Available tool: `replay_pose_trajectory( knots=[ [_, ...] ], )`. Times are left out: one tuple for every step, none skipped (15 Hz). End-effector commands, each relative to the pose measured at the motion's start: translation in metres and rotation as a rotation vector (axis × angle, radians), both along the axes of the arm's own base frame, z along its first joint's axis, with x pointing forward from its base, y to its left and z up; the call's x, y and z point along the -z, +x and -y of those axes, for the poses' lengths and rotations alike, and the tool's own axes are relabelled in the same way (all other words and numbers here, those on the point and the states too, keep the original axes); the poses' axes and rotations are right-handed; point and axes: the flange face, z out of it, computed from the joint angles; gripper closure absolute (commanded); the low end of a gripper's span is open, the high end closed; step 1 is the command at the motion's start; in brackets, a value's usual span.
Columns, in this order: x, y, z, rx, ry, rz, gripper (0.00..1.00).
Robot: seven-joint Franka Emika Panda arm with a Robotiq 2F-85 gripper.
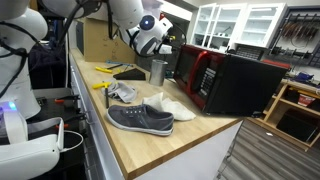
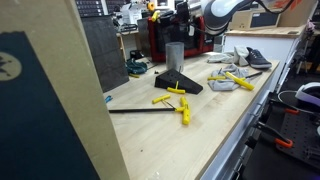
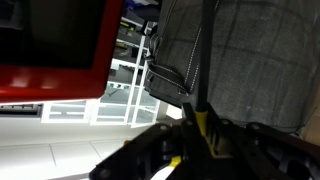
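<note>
Wrist view: gripper [image 3: 198, 138] nearest lens, jaws pinched onto slim black-and-yellow stick [image 3: 203, 122]. Stick runs up alongside dark grey fabric bag [image 3: 250, 70] just beyond fingertips; whether its tip is inside the cup, can't tell. Red-framed microwave [image 3: 50, 80] further back. In an exterior view: grey shoe [image 1: 140, 120] at front of wooden counter [image 1: 170, 152], white cloth [image 1: 182, 108] touching it, yellow hex keys [image 1: 103, 85] further along. Mesh cup upright mid-counter, gripper just above, microwave close behind.

Pincer [image 3: 199, 142] dark and blurred, grip possibly closed, red microwave [image 3: 50, 82] cut by left edge, dark grey fabric bag [image 3: 262, 60] cropped above
</note>
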Motion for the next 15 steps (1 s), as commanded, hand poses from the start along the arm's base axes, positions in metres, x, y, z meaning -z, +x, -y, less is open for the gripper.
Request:
replay_pose_trajectory(
  knots=[
    [-0.006, -0.002, 0.001, 0.002, 0.02, 0.032, 0.97],
    [-0.012, -0.005, -0.002, -0.002, 0.022, 0.032, 0.97],
    [-0.015, -0.007, -0.004, -0.004, 0.017, 0.03, 0.97],
    [-0.019, -0.01, -0.009, -0.01, 0.01, 0.028, 0.97],
    [-0.023, -0.013, -0.014, -0.018, 0.005, 0.03, 0.97],
    [-0.027, -0.016, -0.019, -0.02, -0.006, 0.027, 0.97],
    [-0.028, -0.022, -0.027, -0.03, -0.005, 0.013, 0.97],
    [-0.031, -0.026, -0.033, -0.036, -0.009, 0.004, 0.97],
    [-0.031, -0.033, -0.04, -0.042, -0.015, -0.014, 0.97],
    [-0.031, -0.039, -0.047, -0.049, -0.02, -0.029, 0.97],
    [-0.032, -0.046, -0.05, -0.05, -0.032, -0.045, 0.97],
    [-0.034, -0.052, -0.054, -0.047, -0.047, -0.057, 0.97],
    [-0.036, -0.058, -0.055, -0.045, -0.06, -0.059, 0.97],
    [-0.039, -0.063, -0.055, -0.043, -0.076, -0.06, 0.97],
    [-0.045, -0.067, -0.055, -0.039, -0.089, -0.053, 0.97]
  ],
)
